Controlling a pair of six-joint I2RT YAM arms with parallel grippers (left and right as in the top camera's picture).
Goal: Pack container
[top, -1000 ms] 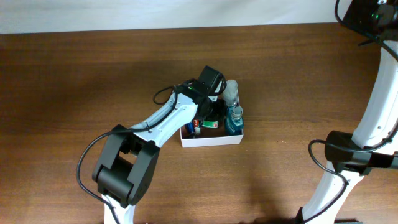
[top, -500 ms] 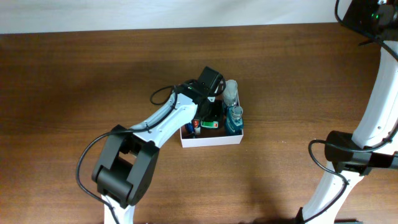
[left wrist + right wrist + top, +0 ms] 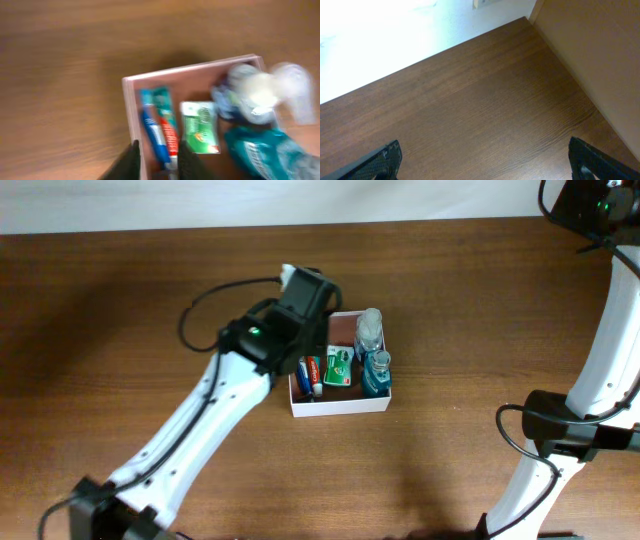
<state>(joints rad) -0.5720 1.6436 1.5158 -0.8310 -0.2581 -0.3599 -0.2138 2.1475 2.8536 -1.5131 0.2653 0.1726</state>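
The container (image 3: 340,408) is a square shallow box with white walls and a reddish-brown inside, at the table's middle. It holds a blue tube (image 3: 305,376), a red tube (image 3: 314,373), a green packet (image 3: 339,366), a teal mouthwash bottle (image 3: 376,372) and a clear bottle (image 3: 370,328). In the blurred left wrist view, my left gripper (image 3: 157,161) hangs above the container's left wall (image 3: 131,100), fingers a little apart and holding nothing. My right gripper (image 3: 485,165) is wide open and empty over bare table.
The left arm (image 3: 250,350) stretches from the front left over the container's left side. The right arm's base (image 3: 560,430) stands at the front edge, right of the middle. A pale wall (image 3: 590,45) borders the table beside the right gripper.
My left arm has lifted and pulled back to the left out of the container, uncovering the tubes and the green packet. The right arm has not moved.
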